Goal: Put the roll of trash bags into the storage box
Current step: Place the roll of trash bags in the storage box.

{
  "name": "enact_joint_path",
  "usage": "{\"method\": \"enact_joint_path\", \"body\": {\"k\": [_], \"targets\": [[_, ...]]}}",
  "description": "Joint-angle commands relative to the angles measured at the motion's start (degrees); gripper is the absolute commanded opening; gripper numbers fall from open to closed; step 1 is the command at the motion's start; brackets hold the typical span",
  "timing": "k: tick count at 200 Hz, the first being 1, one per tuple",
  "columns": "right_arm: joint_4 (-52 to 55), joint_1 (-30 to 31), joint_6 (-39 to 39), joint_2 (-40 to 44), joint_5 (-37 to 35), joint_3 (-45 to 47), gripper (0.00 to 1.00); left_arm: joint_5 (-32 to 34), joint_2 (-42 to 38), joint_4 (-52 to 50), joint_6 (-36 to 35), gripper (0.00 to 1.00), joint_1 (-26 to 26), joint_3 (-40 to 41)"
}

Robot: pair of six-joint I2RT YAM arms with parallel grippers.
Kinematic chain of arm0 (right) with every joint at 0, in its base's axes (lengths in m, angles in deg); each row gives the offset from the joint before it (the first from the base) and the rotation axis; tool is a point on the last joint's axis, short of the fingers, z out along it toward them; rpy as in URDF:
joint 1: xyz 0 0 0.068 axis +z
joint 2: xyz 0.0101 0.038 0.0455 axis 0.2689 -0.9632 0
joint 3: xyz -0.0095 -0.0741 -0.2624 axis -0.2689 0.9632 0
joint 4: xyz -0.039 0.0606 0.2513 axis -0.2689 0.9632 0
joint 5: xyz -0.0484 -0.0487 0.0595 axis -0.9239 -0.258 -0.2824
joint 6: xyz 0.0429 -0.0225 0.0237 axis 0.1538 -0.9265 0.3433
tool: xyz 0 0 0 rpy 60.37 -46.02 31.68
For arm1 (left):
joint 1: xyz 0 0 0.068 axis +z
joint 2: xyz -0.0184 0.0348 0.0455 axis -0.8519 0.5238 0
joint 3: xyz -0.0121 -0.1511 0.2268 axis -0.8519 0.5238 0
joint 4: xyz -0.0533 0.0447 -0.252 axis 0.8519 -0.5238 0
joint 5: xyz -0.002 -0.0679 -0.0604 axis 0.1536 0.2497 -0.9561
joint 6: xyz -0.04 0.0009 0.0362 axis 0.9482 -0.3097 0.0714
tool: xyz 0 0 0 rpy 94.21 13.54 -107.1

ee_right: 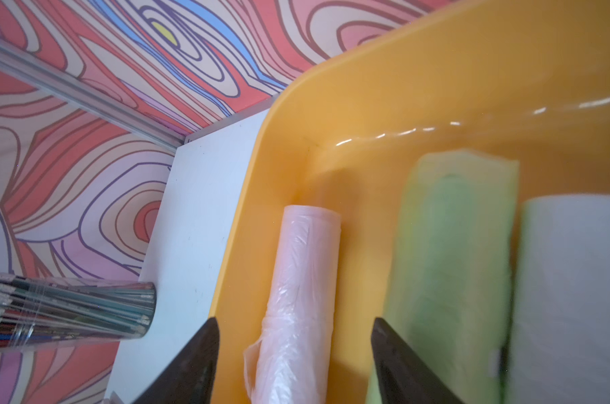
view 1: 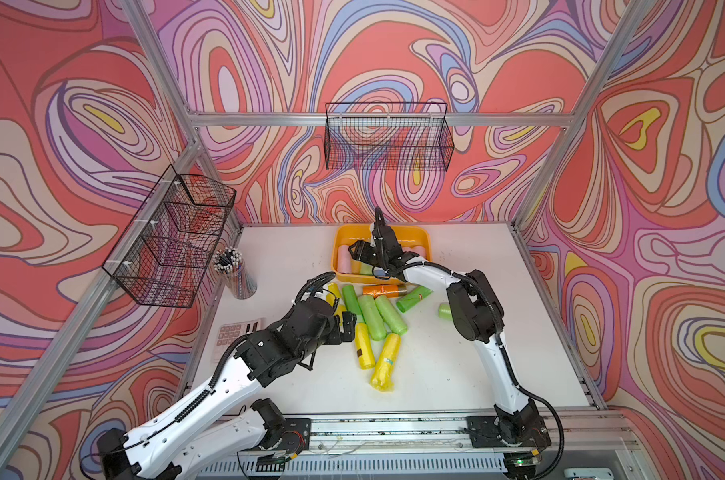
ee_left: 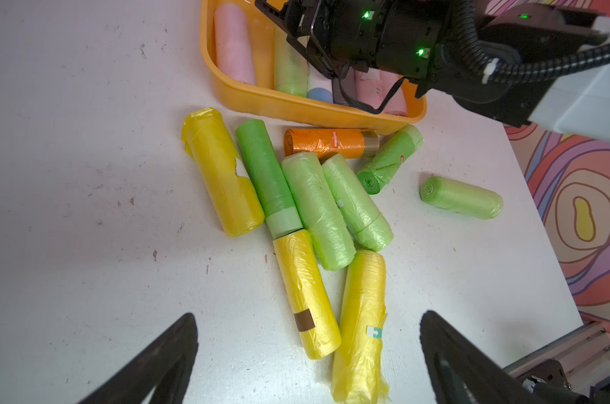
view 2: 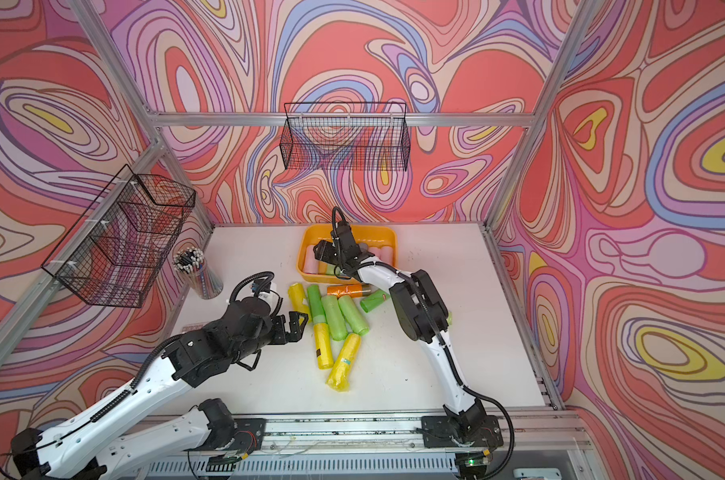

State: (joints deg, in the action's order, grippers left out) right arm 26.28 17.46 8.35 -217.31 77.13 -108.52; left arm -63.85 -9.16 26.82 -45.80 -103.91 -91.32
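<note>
The storage box (view 1: pixel 398 229) sits against the far edge of the tabletop (view 1: pixel 456 374), near its middle. The right hand (ee_right: pixel 293 320) hangs over the box's left end, jaws standing apart and gripping nothing. A pink roll (ee_right: pixel 303 273) shows in the gap, lying on the box floor. Just beside it lies a light green roll of trash bags (ee_right: pixel 450 252), blurred, with a white roll (ee_right: pixel 569 280) against its other side. The left hand (ee_left: pixel 307 314) hovers spread wide and empty over the heap of loose rolls (ee_left: pixel 314 210) in mid-tabletop, yellow and green ones, with an orange roll (ee_left: pixel 328 143) just beside the box's near wall
</note>
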Motion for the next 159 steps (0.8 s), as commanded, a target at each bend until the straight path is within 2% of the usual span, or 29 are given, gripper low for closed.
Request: {"method": "enact_joint_path", "body": {"k": [1,54,97,159], "targets": [[2.1,-0.1,-2.7,7.4,-1.3,0.7,0.78,2.5,-1.4,-3.1,1.1,1.0,-0.1,0.0],[11.5,-0.2,-10.5,22.0,-6.6,5.6,0.98,6.4,-4.9,-3.6,3.1,1.0,-0.2,2.0],[12.7,-0.2,-11.4,35.7,-6.5,17.6,0.98,2.8,-7.4,1.3,3.0,1.0,-0.2,5.9],[16.1,-0.1,-13.1,50.9,-9.3,31.6,0.98,-5.7,-0.6,7.4,5.0,1.0,-0.1,8.0]]}}
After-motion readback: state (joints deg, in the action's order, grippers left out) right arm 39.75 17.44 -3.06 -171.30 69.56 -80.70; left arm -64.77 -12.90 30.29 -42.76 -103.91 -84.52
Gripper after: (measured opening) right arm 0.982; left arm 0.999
